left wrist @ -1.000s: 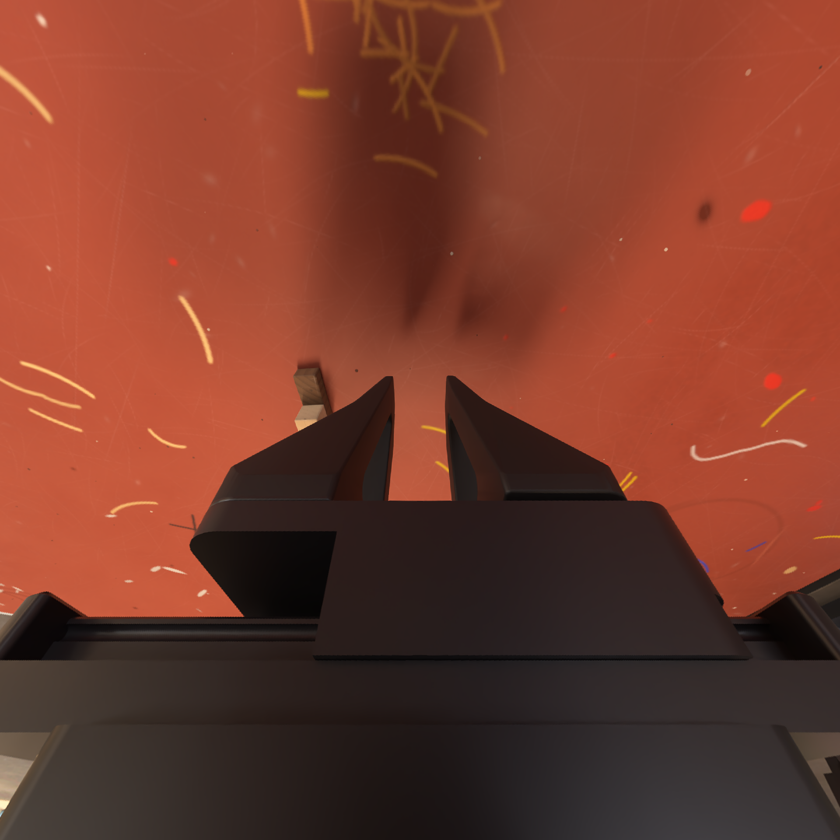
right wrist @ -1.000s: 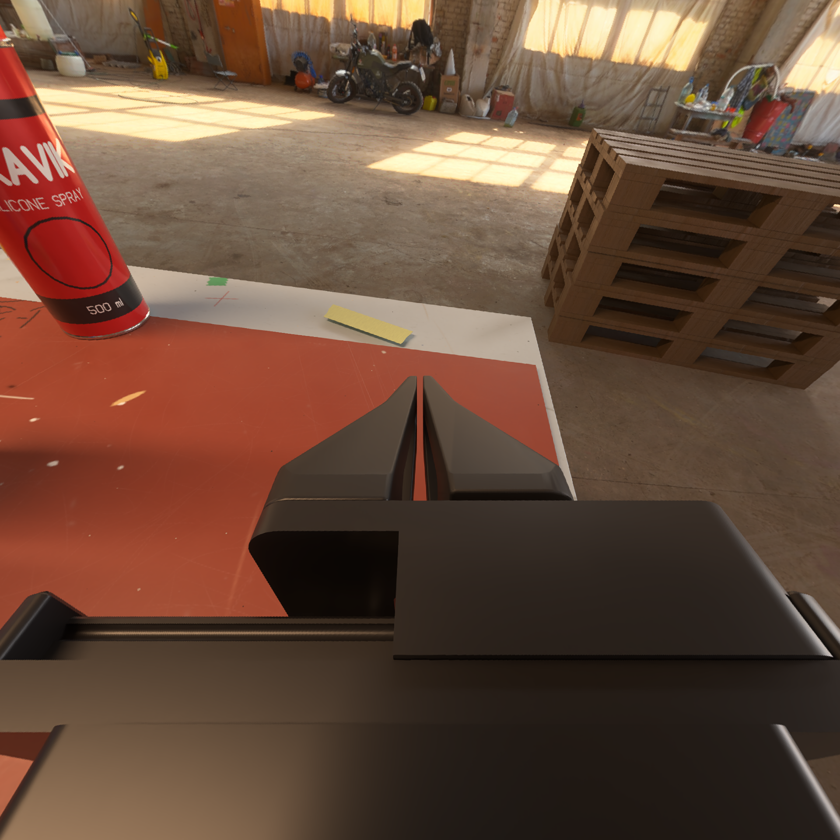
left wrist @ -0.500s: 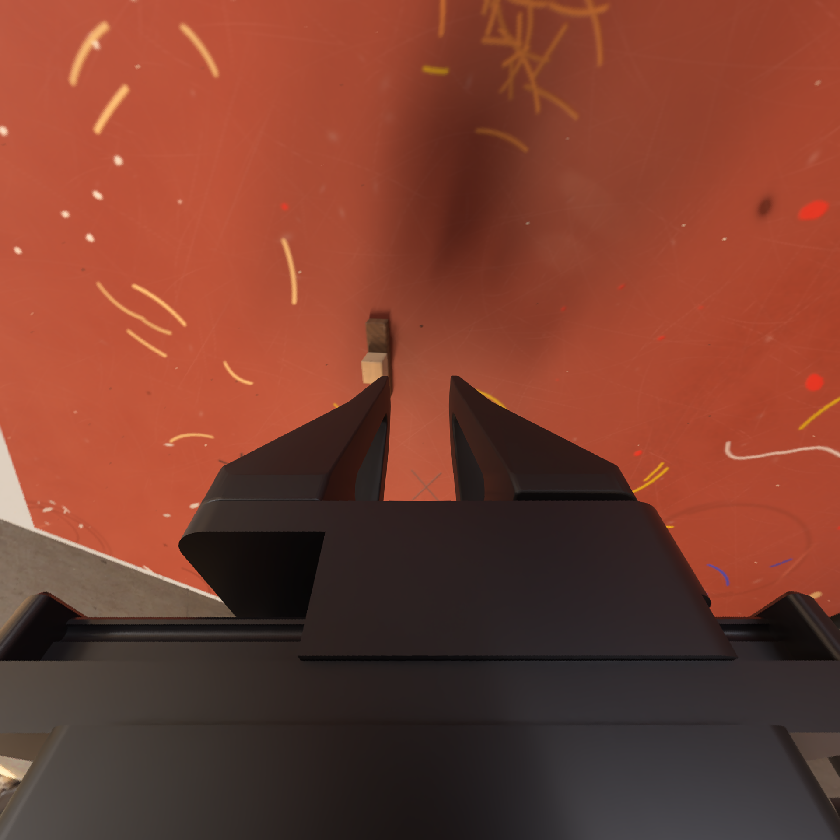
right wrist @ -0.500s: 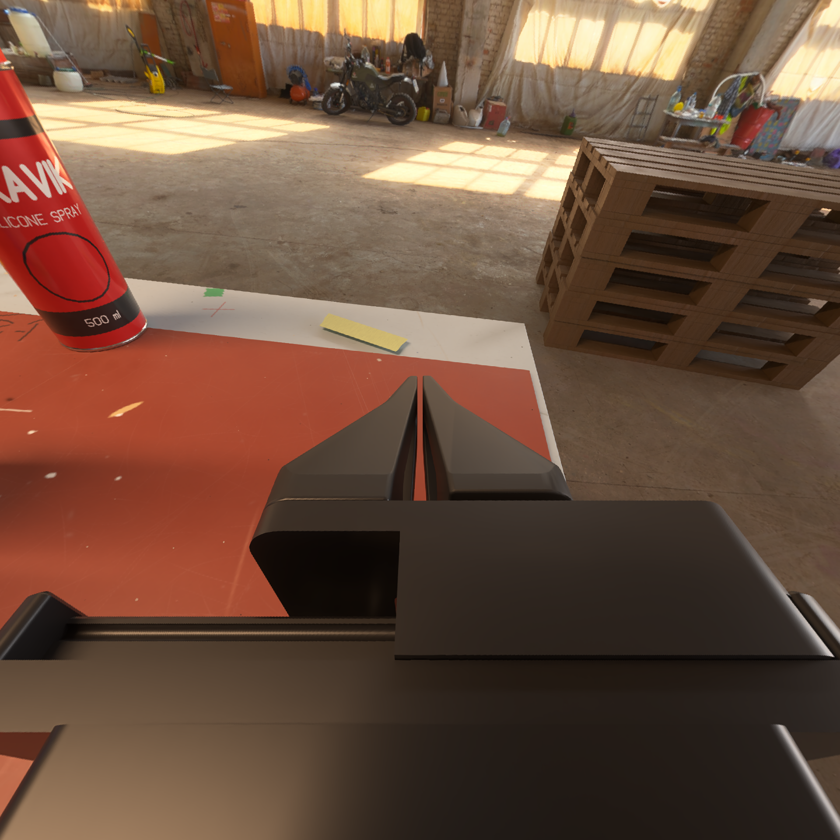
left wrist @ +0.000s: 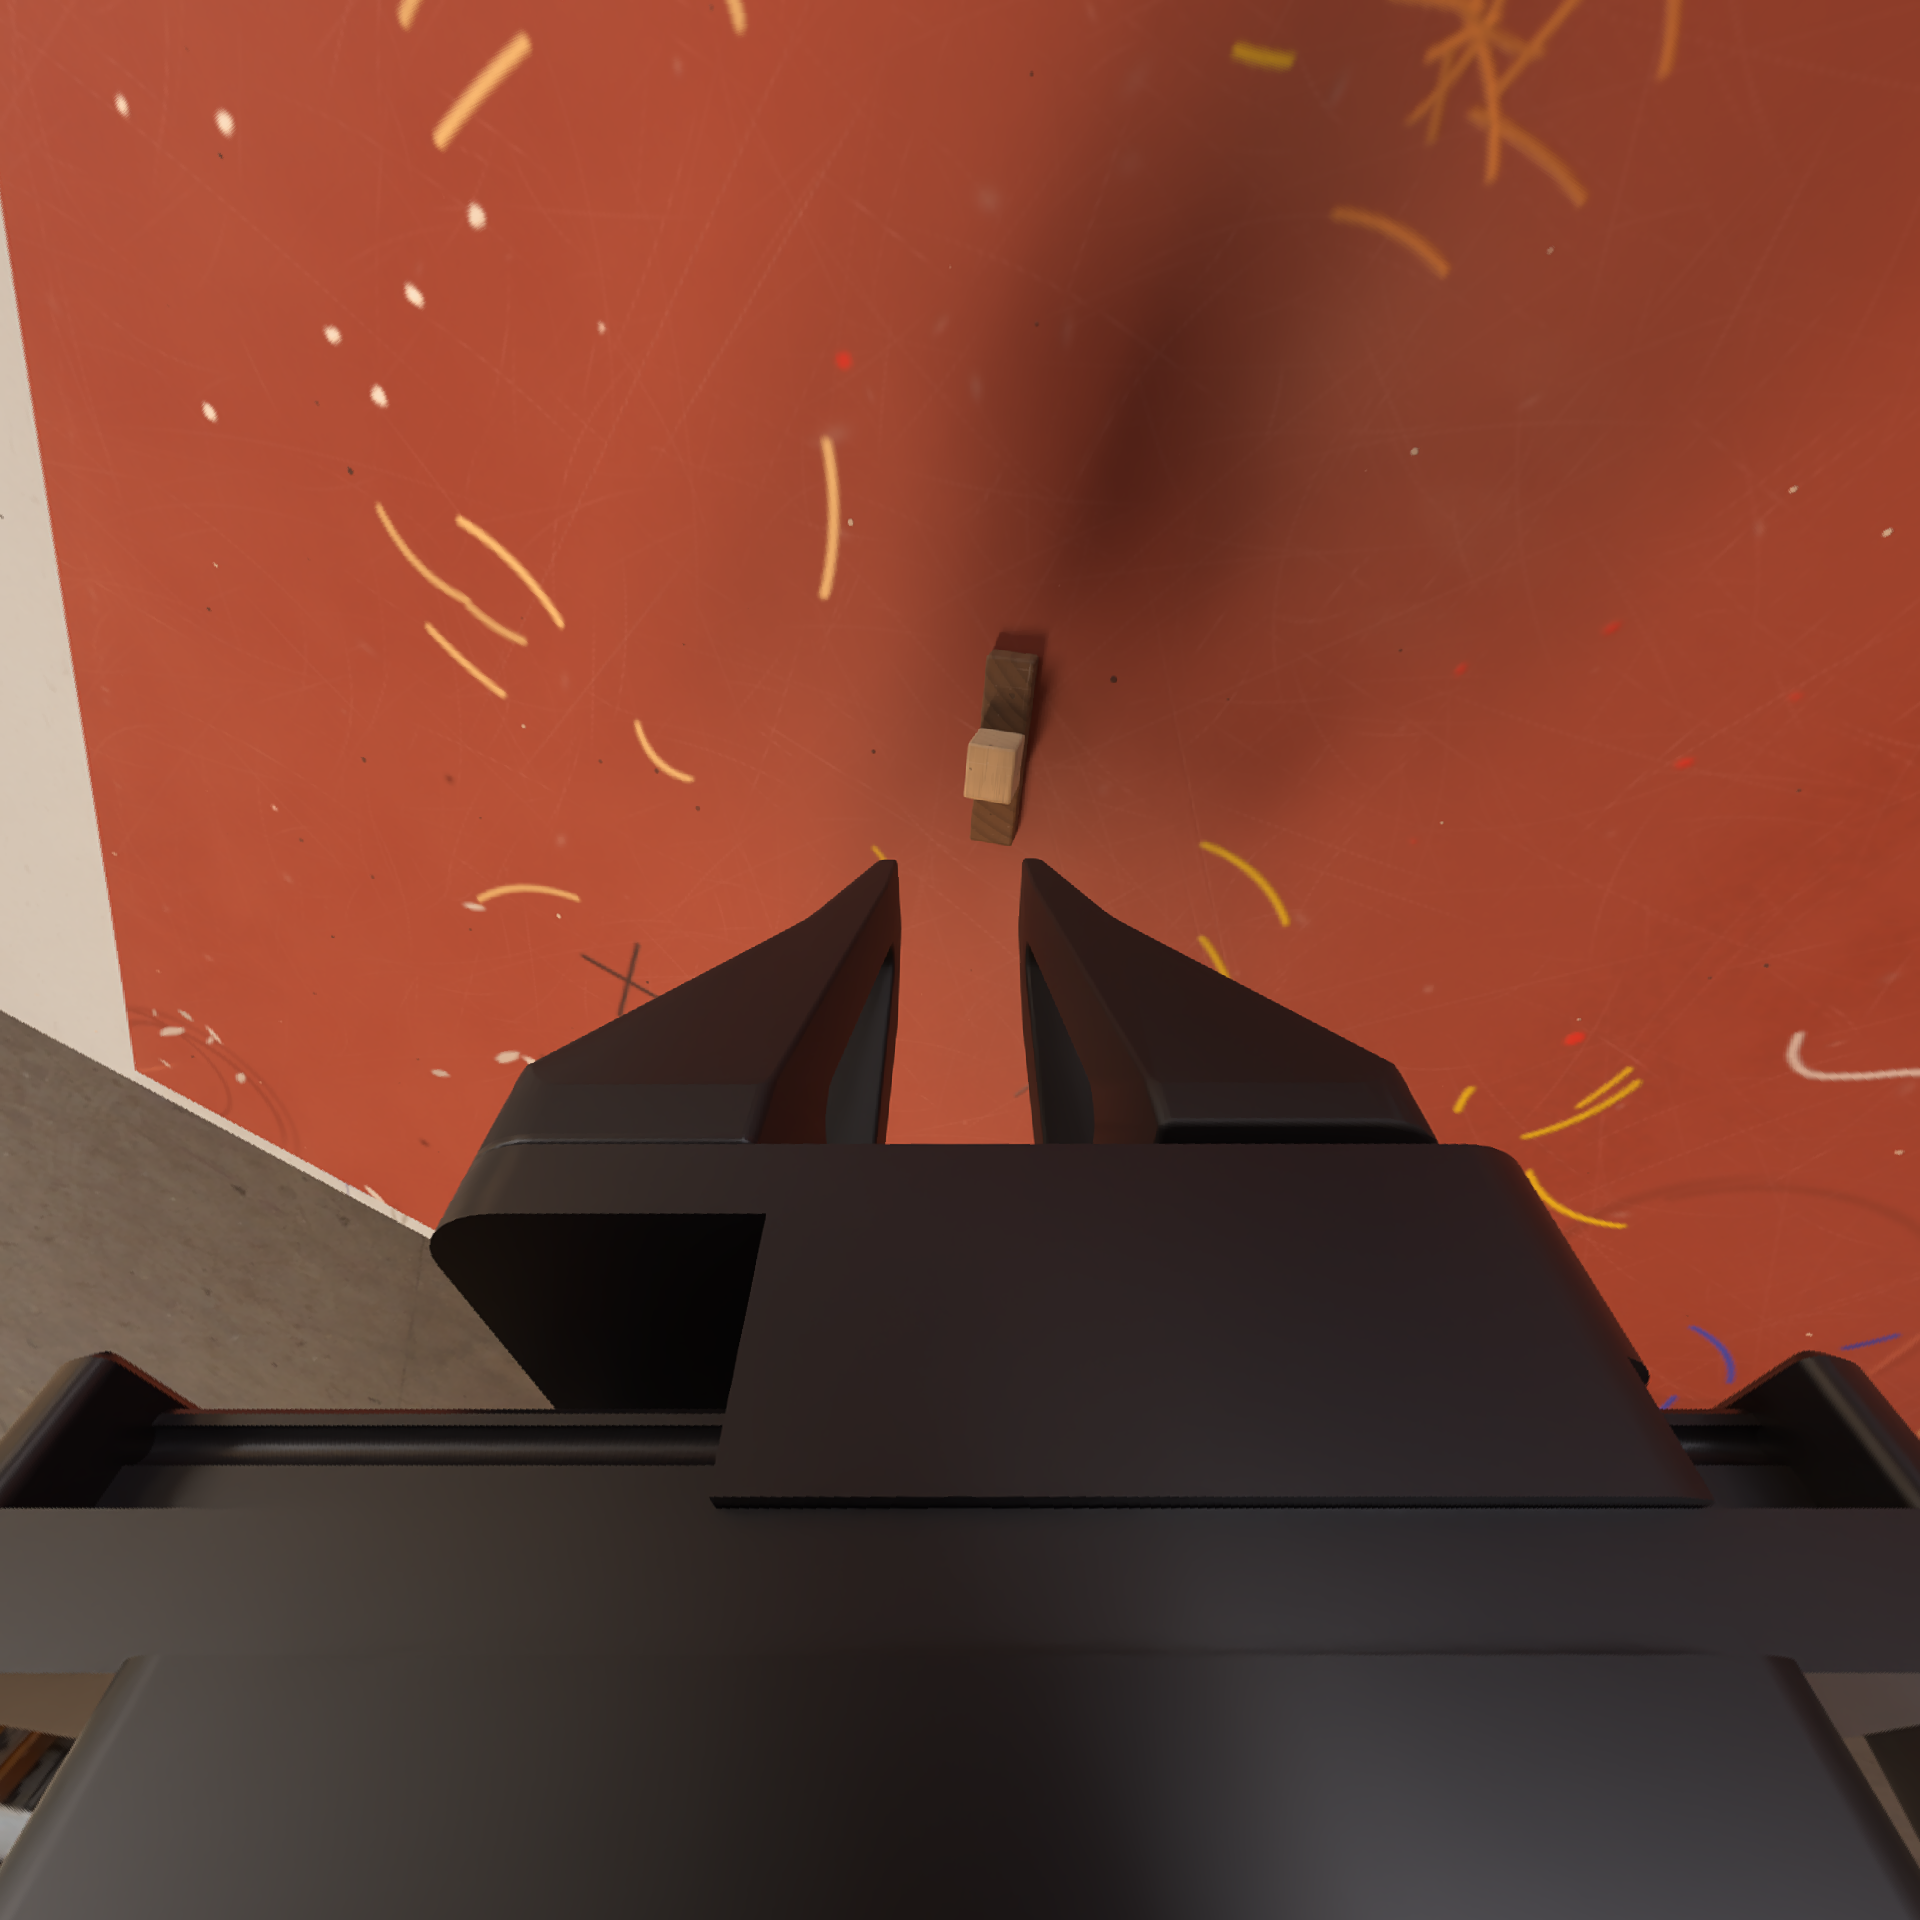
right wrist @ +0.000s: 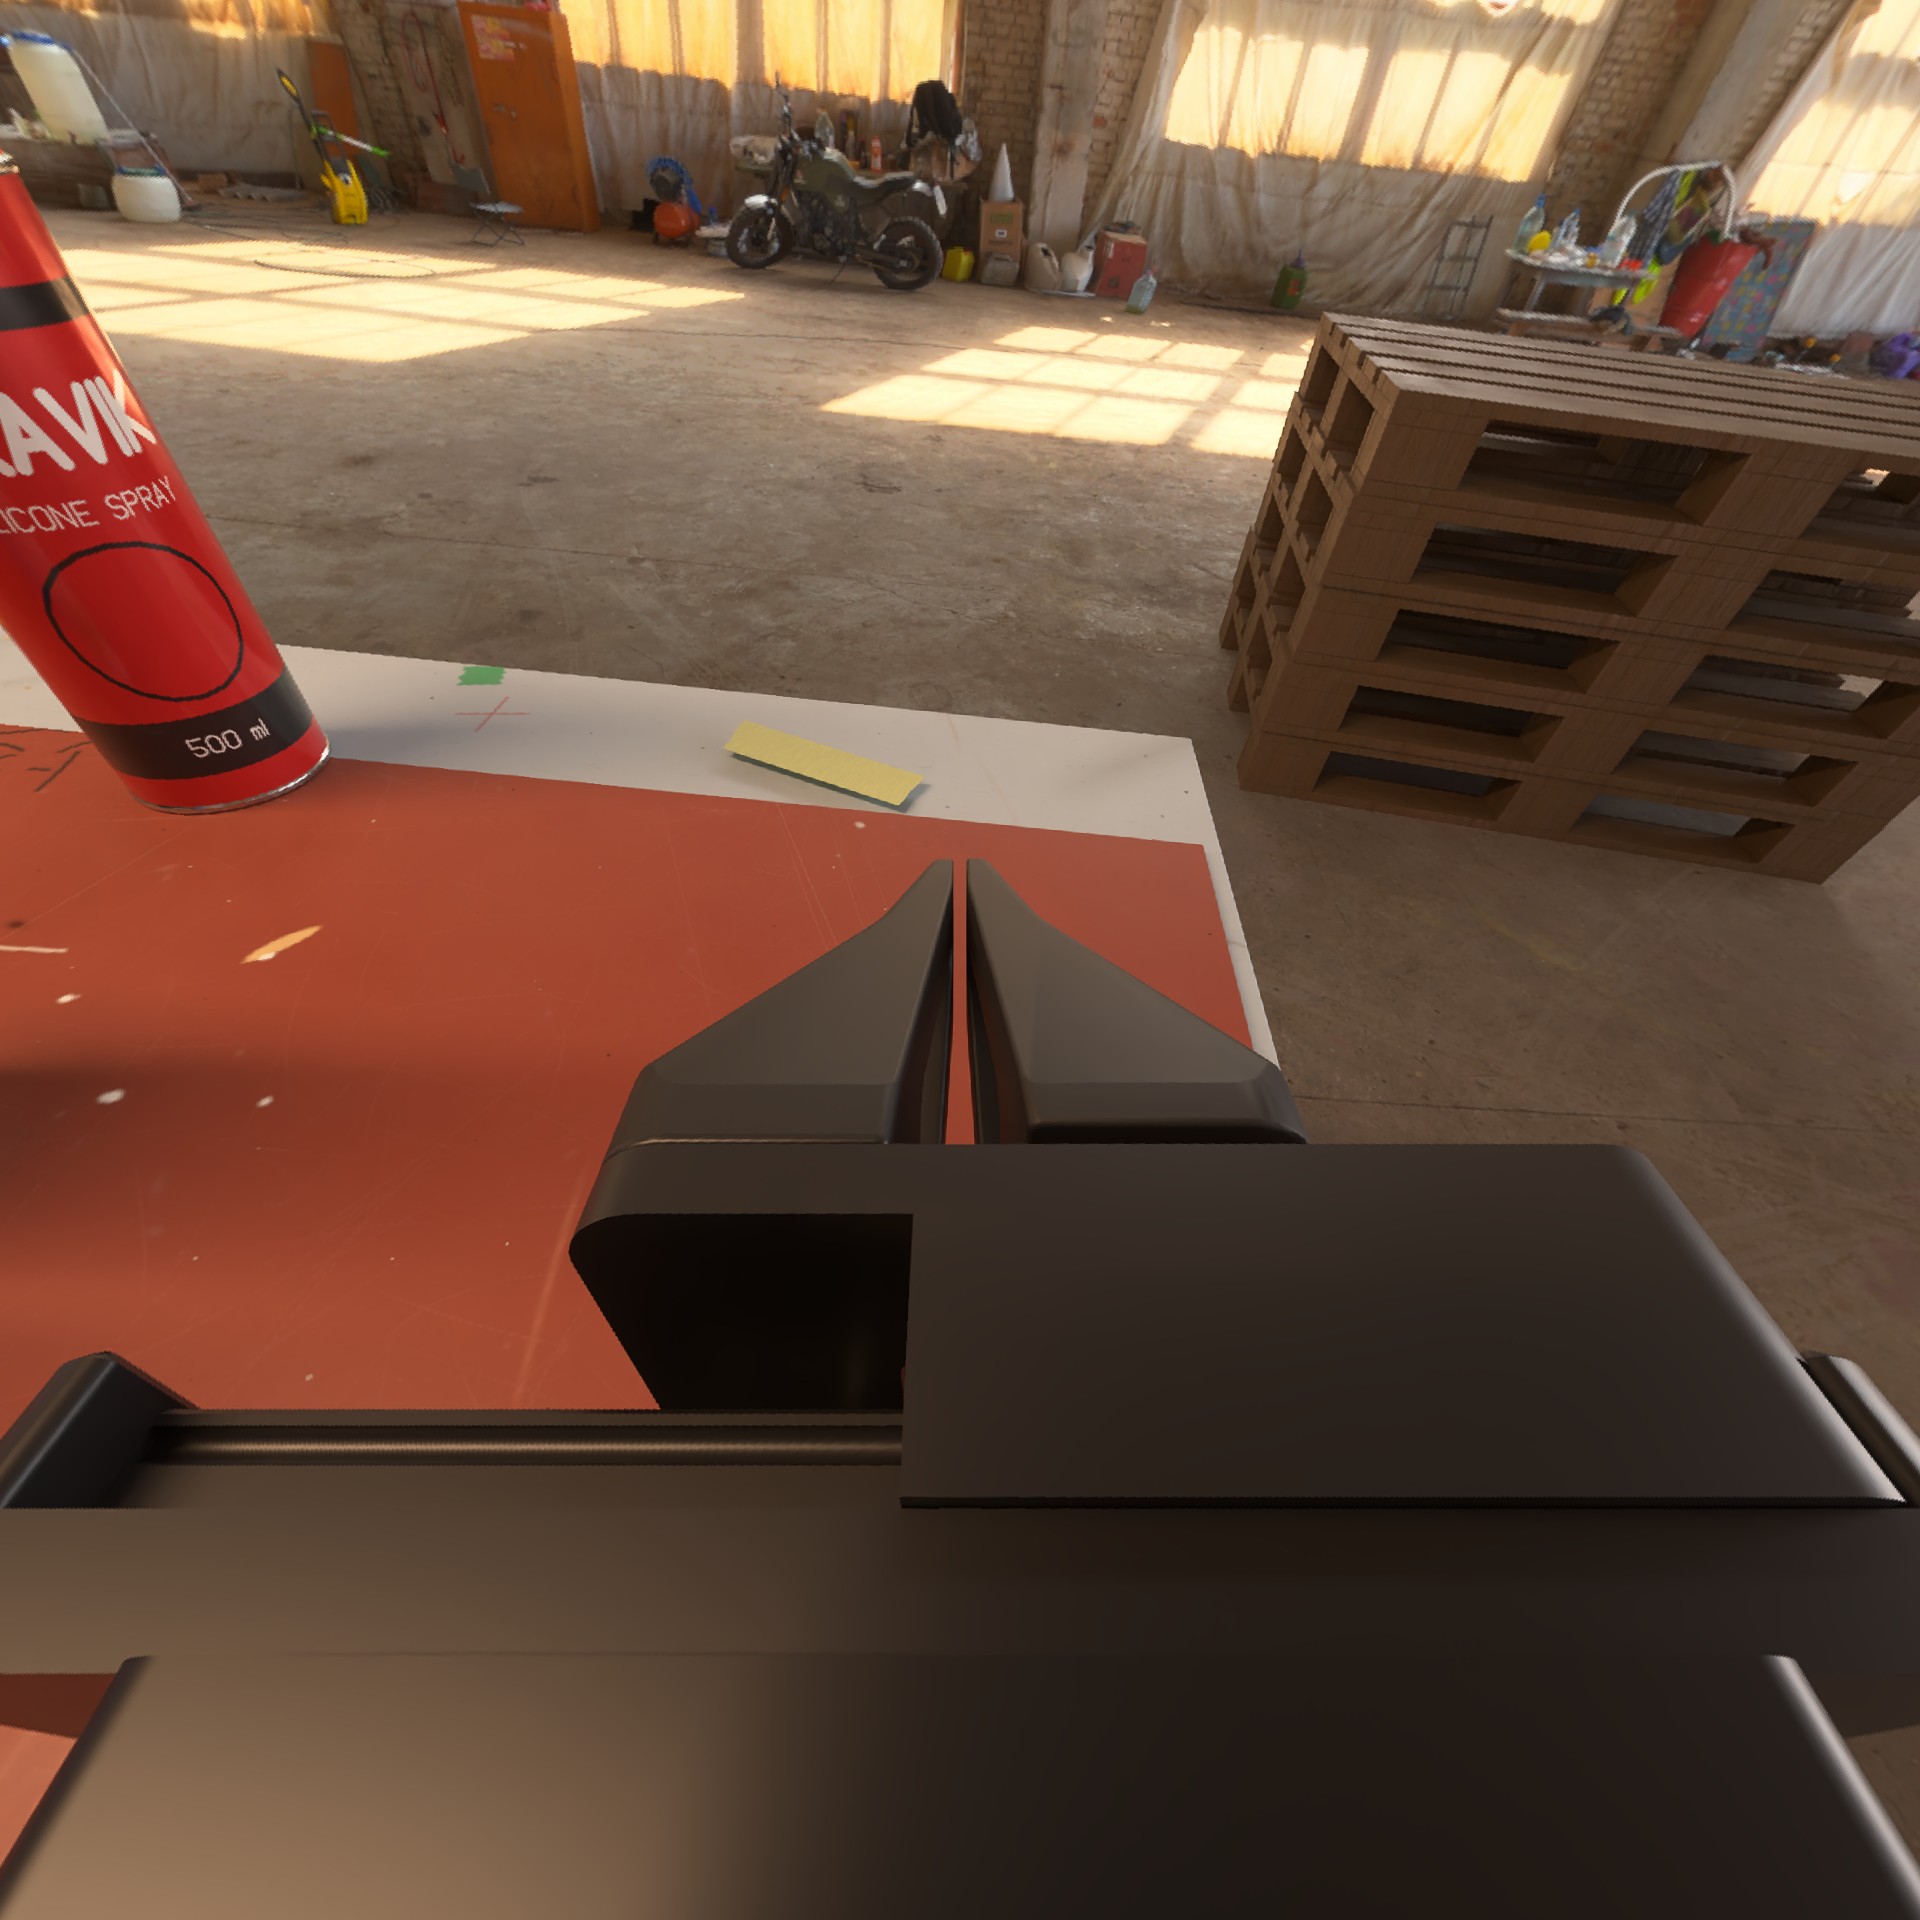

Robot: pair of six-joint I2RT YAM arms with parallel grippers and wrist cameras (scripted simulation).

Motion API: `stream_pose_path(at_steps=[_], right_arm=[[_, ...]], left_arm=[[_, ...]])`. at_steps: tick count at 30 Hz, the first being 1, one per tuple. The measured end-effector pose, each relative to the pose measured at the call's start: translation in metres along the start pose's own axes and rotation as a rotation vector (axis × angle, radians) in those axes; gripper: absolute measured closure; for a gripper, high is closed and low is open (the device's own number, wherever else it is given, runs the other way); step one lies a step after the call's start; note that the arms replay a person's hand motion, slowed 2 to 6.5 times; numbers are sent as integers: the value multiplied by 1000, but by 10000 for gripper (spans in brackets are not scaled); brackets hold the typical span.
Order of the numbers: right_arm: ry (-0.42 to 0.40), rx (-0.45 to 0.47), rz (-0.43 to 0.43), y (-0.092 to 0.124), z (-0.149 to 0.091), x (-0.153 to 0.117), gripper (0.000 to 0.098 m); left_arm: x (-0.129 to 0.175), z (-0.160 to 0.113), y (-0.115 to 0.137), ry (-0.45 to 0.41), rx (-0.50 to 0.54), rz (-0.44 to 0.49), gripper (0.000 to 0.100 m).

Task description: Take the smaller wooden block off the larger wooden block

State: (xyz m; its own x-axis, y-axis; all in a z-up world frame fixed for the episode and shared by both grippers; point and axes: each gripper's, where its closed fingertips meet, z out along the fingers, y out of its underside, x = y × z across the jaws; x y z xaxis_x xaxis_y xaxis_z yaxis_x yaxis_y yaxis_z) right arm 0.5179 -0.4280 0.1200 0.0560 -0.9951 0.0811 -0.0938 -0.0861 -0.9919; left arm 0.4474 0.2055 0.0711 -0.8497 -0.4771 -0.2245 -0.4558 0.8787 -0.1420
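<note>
a red mat (left wrist: 1351, 623) covered the white table (right wrist: 1039, 758), paint-flecked and scratched. the left gripper (left wrist: 959, 862) hung over it, jaws a little apart and empty. just past its tips, away from the mat's edges, lay the dark block (left wrist: 1010, 681) with the pale block (left wrist: 992, 765) on top. the right gripper (right wrist: 959, 862), jaws nearly together and empty, pointed at the far right corner, a red can (right wrist: 135, 582) standing by the far edge.

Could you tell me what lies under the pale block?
The pale block sits on the dark block, which lies flat on the red mat. The dark block's middle is covered by it; both ends show.
</note>
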Motion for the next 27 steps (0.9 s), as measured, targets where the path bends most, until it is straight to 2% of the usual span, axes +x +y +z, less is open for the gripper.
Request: stream_pose_path(at_steps=[14,27], right_arm=[[0,0,0,0,0,0,958],[-4,-2,3,1,0,0,957]], left_arm=[[-3,16,2,19,-35,7,820],[-2,31,-1,74,-82,26,808]])
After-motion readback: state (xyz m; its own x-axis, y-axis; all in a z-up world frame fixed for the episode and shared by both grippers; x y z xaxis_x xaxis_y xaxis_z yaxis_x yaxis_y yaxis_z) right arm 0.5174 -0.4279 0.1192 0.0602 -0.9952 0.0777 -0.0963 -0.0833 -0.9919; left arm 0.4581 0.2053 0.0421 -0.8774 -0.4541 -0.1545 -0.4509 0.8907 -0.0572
